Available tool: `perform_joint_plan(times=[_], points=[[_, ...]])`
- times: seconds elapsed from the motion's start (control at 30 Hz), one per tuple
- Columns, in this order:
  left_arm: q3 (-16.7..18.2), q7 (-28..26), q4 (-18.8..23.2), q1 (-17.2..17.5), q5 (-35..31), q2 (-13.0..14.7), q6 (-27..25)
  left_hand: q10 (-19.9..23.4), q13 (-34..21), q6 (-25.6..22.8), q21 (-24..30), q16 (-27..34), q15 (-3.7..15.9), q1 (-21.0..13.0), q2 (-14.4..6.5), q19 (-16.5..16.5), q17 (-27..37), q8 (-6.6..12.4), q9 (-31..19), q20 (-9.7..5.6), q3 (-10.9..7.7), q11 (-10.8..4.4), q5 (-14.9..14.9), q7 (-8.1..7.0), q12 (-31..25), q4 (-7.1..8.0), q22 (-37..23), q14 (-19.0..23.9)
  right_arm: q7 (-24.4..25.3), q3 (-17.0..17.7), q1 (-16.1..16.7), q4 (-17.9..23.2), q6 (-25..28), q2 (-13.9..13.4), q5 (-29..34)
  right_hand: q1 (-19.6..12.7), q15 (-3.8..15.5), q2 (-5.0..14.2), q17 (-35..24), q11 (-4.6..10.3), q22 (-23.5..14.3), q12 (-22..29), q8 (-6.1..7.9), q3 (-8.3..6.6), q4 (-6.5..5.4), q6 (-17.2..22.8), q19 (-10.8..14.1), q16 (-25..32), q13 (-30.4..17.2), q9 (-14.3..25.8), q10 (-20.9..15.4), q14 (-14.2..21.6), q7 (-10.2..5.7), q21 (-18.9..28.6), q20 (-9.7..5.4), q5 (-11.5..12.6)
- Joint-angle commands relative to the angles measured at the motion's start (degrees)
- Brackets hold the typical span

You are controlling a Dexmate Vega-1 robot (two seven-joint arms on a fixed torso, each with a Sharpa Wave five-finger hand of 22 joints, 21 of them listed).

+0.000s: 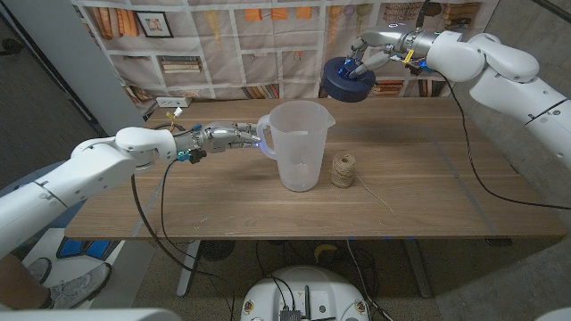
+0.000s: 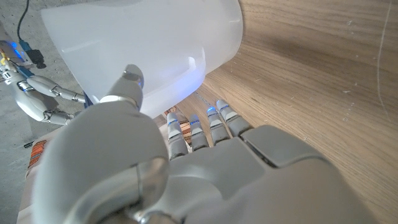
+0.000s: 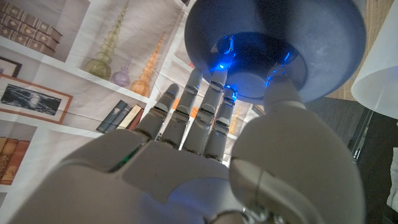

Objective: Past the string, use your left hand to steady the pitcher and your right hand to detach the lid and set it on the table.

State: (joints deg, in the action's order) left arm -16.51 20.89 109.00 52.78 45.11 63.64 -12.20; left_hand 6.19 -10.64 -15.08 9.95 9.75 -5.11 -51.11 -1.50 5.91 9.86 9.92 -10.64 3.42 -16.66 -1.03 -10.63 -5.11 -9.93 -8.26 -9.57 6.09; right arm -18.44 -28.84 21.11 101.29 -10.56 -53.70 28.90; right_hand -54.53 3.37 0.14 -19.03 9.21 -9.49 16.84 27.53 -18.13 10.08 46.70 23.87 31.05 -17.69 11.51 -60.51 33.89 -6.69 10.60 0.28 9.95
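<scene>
A translucent white pitcher (image 1: 299, 143) stands open-topped at the middle of the table, its wall close up in the left wrist view (image 2: 155, 50). My left hand (image 1: 234, 136) reaches in from the left and is open at the handle, thumb against the wall (image 2: 127, 87). The dark blue lid (image 1: 348, 80) is off the pitcher, held in the air above and behind it by my right hand (image 1: 382, 52). In the right wrist view the fingers and thumb pinch the lid's top (image 3: 273, 50). A ball of string (image 1: 343, 169) sits just right of the pitcher.
A loose strand of string (image 1: 379, 201) trails toward the front right. A power strip (image 1: 169, 102) lies at the table's back left. A black cable (image 1: 473, 165) hangs from my right arm over the table's right part. A printed bookshelf backdrop stands behind.
</scene>
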Motion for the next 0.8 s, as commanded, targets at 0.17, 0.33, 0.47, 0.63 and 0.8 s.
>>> perform_joint_plan(times=[0.17, 0.33, 0.47, 0.63, 0.8], points=[[3.23, 1.69, -3.2, 3.71, 2.5, -0.94, 6.93, -3.13, 0.04, 3.02, -0.01, -0.22, -1.71, 2.28, -0.62, -3.82, 0.03, 0.19, 0.14, 1.83, 0.7, 1.4, 0.27, -0.38, -0.62, 0.39, -0.14, -4.39, 0.6, -3.22, -0.04, -4.03, 1.23, 1.7, 2.9, -5.77, 8.96, 6.27, -0.21, 3.33, -0.1, -0.17, 3.94, -1.13, -1.11, 9.3, 1.25, -0.31, -0.17, 0.3, -3.47, 0.72, -5.34, 0.53, -0.4, 0.2], [4.14, 1.22, -4.94, 5.07, 2.14, -3.26, 11.63, -3.43, 0.05, 3.28, 0.15, -0.09, -1.87, 2.87, -0.65, -3.86, 0.03, 0.22, 0.15, 1.73, 0.87, 1.59, 0.35, -0.64, -0.68, 0.56, -0.15, -4.73, 0.85, -4.27, -0.13, -5.01, 1.51, 2.05, 3.98, -5.53, 8.82, 6.28, -0.19, 3.34, -0.11, -0.18, 3.96, -1.08, -1.24, 9.25, 1.33, -0.43, -0.23, 0.31, -3.55, 0.75, -5.35, 0.52, -0.42, 0.19], [4.81, -0.23, -3.84, 5.4, 1.51, -2.31, 10.79, -3.7, 0.06, 3.17, 0.2, -0.08, -1.77, 3.53, -0.71, -4.07, 0.05, 0.35, 0.16, 1.73, 1.07, 1.38, 0.44, -0.93, -0.7, 0.79, -0.16, -5.21, 1.36, -4.93, -0.11, -5.41, 1.6, 2.18, 5.03, -5.48, 8.83, 6.29, -0.16, 3.34, -0.11, -0.17, 3.98, -1.09, -1.25, 9.22, 1.38, -0.53, -0.28, 0.33, -3.59, 0.72, -5.36, 0.52, -0.45, 0.2], [5.34, -1.51, -3.88, 5.93, 0.96, -2.8, 11.66, -4.22, 0.07, 3.54, 0.26, -0.08, -1.77, 4.32, -0.79, -4.31, 0.07, 0.3, 0.17, 1.67, 1.3, 1.31, 0.53, -1.2, -0.67, 1.05, -0.17, -5.88, 1.84, -5.79, 0.05, -6.19, 1.53, 2.6, 5.84, -5.45, 8.87, 6.27, -0.17, 3.34, -0.12, -0.24, 4.02, -1.08, -1.23, 9.19, 1.44, -0.59, -0.27, 0.36, -3.57, 0.72, -5.36, 0.52, -0.48, 0.21], [5.96, -4.32, -4.3, 7.3, 0.3, -4.8, 13.88, -4.37, 0.07, 3.49, 0.59, 0.46, -1.36, 8.12, -1.69, -4.3, 0.26, 0.6, 0.14, 1.33, 2.29, 0.69, 0.72, -1.86, -1.03, 2.85, -0.23, -6.06, 2.74, -7.0, -0.13, -7.29, 1.02, 2.94, 7.78, -5.34, 8.81, 6.26, -0.15, 3.35, -0.13, -0.33, 4.18, -1.07, -1.26, 9.21, 1.5, -0.7, -0.25, 0.54, -3.54, 0.73, -5.38, 0.5, -0.49, 0.21]])
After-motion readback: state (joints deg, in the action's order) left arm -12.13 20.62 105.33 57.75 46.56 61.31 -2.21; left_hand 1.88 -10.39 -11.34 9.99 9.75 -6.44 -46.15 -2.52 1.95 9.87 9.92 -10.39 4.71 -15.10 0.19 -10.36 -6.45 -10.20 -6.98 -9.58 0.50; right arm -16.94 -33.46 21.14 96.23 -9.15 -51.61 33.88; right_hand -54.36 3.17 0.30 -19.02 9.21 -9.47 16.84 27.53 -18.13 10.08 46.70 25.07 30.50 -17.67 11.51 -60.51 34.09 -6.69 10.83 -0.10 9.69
